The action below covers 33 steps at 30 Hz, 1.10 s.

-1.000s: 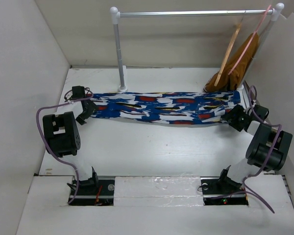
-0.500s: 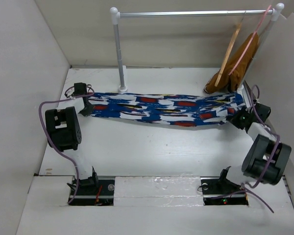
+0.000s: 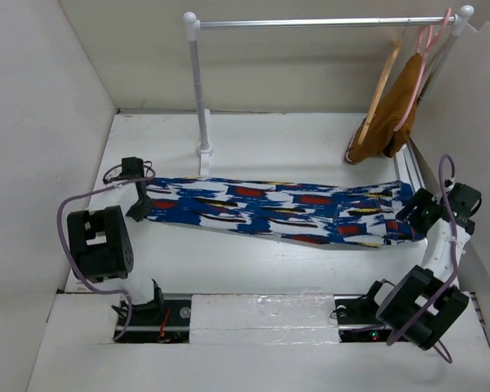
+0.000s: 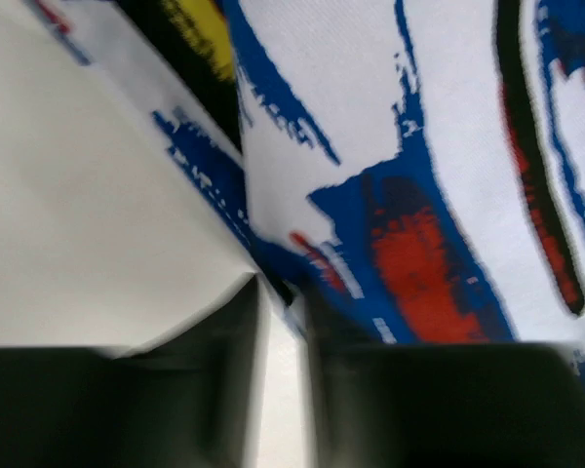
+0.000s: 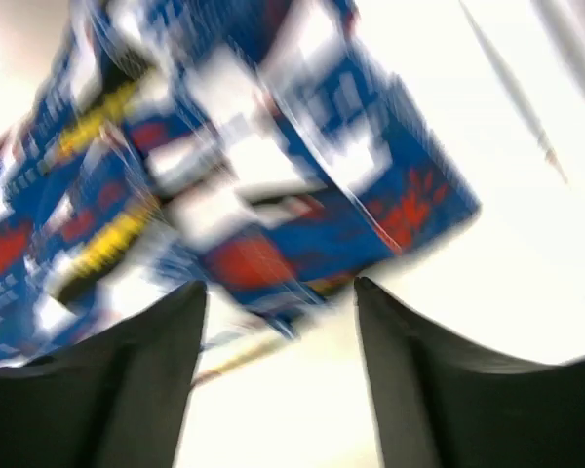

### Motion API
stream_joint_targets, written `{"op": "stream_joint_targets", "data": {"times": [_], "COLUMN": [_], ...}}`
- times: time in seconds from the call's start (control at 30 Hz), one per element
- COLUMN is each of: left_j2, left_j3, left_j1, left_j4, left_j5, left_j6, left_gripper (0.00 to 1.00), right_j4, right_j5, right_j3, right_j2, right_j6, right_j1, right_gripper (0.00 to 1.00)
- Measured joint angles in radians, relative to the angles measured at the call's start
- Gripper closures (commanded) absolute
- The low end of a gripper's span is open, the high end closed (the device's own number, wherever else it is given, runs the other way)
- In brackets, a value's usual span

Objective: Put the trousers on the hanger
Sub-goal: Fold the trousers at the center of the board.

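Evidently the trousers (image 3: 278, 208) lie spread lengthwise on the surface (image 3: 294, 261) so that each arm can work one end. The left fingers (image 3: 139, 204) sit at the leg hems and the right fingers (image 3: 414, 214) at the wider waist end.

In the left wrist view the fingers stand close together with the cloth's edge running in between them, so I judge them clamped on the hem, probably to anchor that end. In the right wrist view, which is blurred, the fingers are spread wide. The fabric sits just beyond their tips and pale surface shows between them, so they look parted and hold nothing.

The hanger (image 3: 381, 77) hangs from the rail (image 3: 310, 24), beyond the right fingers and well apart from the cloth. Beside it, a mustard garment (image 3: 392, 114) hangs on a pink hanger (image 3: 420, 65).

The trousers are bright blue, streaked with white, red, yellow and black. They look soft and lie nearly flat, with slight wrinkles toward the right fingers. They are not yet on the hanger.
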Motion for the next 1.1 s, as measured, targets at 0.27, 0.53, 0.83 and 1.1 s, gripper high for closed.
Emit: {"op": "stream_joint_targets", "data": {"times": [0.27, 0.53, 0.83, 1.1], "left_j2": [-0.185, -0.155, -0.107, -0.106], "left_j3": [0.002, 0.098, 0.055, -0.058], "left_j1": [0.026, 0.100, 0.372, 0.352], "left_j4": [-0.120, -0.124, 0.030, 0.172], "left_j5": [-0.064, -0.160, 0.075, 0.245], "left_j6": [0.013, 0.006, 0.027, 0.069], "left_gripper": [0.25, 0.36, 0.37, 0.39], "right_j4": [0.052, 0.244, 0.276, 0.352], "right_j5": [-0.021, -0.213, -0.237, -0.234], "right_j3": [0.238, 0.002, -0.005, -0.003], "right_j2": [0.090, 0.006, 0.100, 0.221], "right_j6": [-0.024, 0.028, -0.053, -0.101], "right_j1": [0.195, 0.552, 0.962, 1.139], "right_gripper": [0.53, 0.97, 0.64, 0.63]}}
